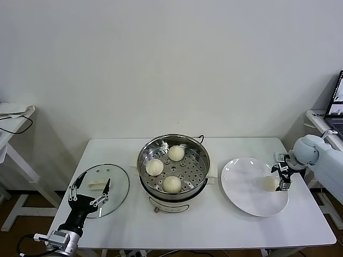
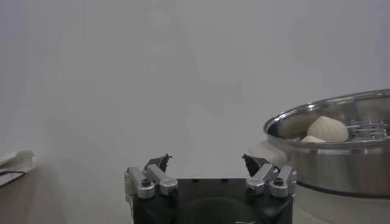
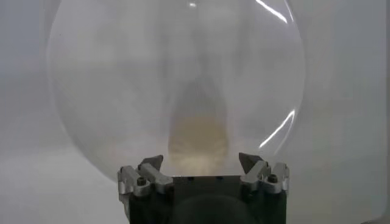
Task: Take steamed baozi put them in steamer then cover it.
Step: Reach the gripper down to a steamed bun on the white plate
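The steel steamer [image 1: 199, 160] stands mid-table with three cream baozi on its perforated tray [image 1: 176, 153], [image 1: 154, 167], [image 1: 172, 184]. A fourth baozi [image 1: 269, 183] lies on the white plate [image 1: 244, 179] to the steamer's right. My right gripper [image 1: 281, 172] is open at the plate's right edge, right beside this baozi. In the right wrist view the baozi [image 3: 198, 140] lies just ahead of the open gripper [image 3: 201, 161]. My left gripper [image 1: 90, 193] is open and empty, high near the glass lid [image 1: 115, 187]. The left wrist view shows that gripper [image 2: 207, 161], the steamer [image 2: 341, 158] and a baozi [image 2: 328, 128].
The lid with its white handle [image 1: 97, 185] lies flat at the table's left. A white side table [image 1: 13, 115] stands far left and a laptop [image 1: 336, 101] far right. A cable [image 1: 201, 138] runs behind the steamer.
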Controlling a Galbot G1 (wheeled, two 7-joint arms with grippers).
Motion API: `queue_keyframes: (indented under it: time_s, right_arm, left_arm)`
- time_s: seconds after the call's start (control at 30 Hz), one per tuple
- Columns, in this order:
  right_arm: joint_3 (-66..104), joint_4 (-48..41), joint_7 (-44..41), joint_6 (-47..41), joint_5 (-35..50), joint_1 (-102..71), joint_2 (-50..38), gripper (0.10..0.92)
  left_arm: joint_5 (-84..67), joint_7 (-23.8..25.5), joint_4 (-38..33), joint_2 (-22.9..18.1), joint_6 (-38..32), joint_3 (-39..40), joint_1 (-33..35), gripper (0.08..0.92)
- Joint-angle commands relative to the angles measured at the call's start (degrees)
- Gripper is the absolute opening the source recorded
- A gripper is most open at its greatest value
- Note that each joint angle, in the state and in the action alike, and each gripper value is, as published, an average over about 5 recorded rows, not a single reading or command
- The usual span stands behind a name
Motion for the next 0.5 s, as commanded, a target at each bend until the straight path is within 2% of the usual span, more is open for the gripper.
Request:
queue_keyframes:
  time_s: [0.03, 0.5]
  right_arm:
    - [1.45, -1.83, 0.12, 1.05, -2.16, -1.03, 1.49, 0.823]
    - [2.41, -2.96, -0.19, 1.61, -3.76, -1.99, 2.75, 0.823]
  left_arm:
    - [0.03, 0.01, 0.23, 0.0, -0.02, -0.04, -0.03, 0.823]
    - [0.08, 0.03, 0.7, -0.02, -0.04, 0.09, -0.22, 0.823]
